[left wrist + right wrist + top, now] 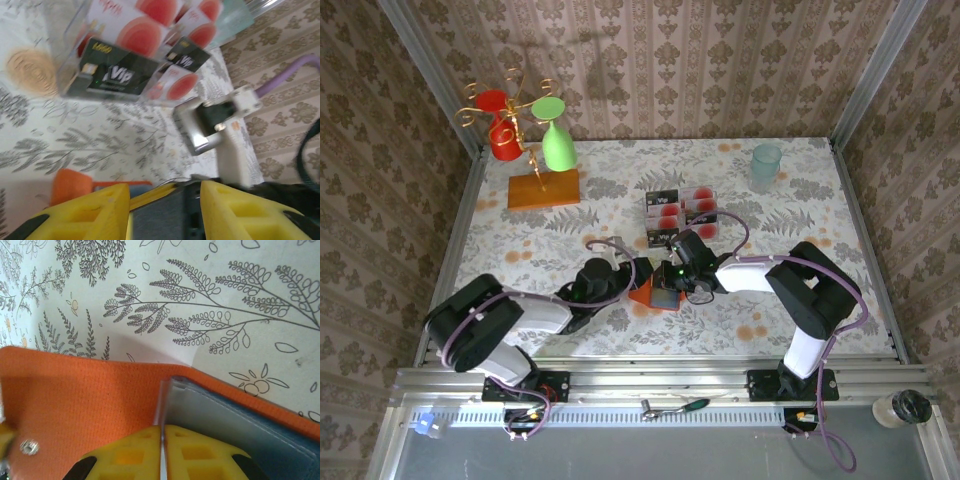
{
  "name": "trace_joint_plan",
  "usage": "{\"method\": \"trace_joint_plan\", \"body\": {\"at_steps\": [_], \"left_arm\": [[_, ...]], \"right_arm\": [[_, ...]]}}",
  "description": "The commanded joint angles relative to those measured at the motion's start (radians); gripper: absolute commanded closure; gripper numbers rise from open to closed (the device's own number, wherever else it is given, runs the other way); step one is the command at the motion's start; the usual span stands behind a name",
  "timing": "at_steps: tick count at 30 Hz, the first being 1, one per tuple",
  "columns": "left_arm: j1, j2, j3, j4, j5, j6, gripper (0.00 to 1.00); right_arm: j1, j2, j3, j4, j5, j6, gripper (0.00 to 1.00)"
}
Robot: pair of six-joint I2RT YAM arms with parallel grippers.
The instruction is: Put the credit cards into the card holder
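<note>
Right gripper clamps the holder's edge; left gripper, grip unclear, sits just left; cards lie farther.

Woven orange cloth on card holder, smooth grey-blue lining; glossy credit cards.

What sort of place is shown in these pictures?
Probably a staged robot test booth, not a real home: wallpapered walls enclose a small table with a floral cover, and two robot arms are bolted to a metal rail at its near edge.
</note>
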Motion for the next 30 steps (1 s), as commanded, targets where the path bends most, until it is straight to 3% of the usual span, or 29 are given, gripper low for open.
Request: {"method": "trace_joint_plan", "body": {"at_steps": [1, 5, 11, 23, 30], "left_arm": [[0.002, 0.052, -0.036, 0.164, -0.023, -0.054, 0.60], [0.007, 0.097, -0.063, 0.202, -0.021, -0.054, 0.63], [0.008, 0.083, -0.062, 0.129, -0.008, -0.009, 0.64], [-0.024, -0.020, 0.032, -0.269, -0.003, 0.190, 0.64], [-0.047, 0.001, 0.094, -0.403, 0.021, 0.326, 0.56]], "right_arm": [[0.005, -0.010, -0.028, -0.033, 0.007, -0.006, 0.87], [-0.010, -0.069, -0.048, -0.071, 0.022, -0.027, 0.87], [-0.044, -0.131, -0.063, -0.146, 0.046, -0.072, 0.87], [-0.073, -0.130, -0.079, -0.181, 0.061, -0.108, 0.87], [-0.075, -0.078, -0.068, -0.142, -0.016, -0.095, 0.87]]}}
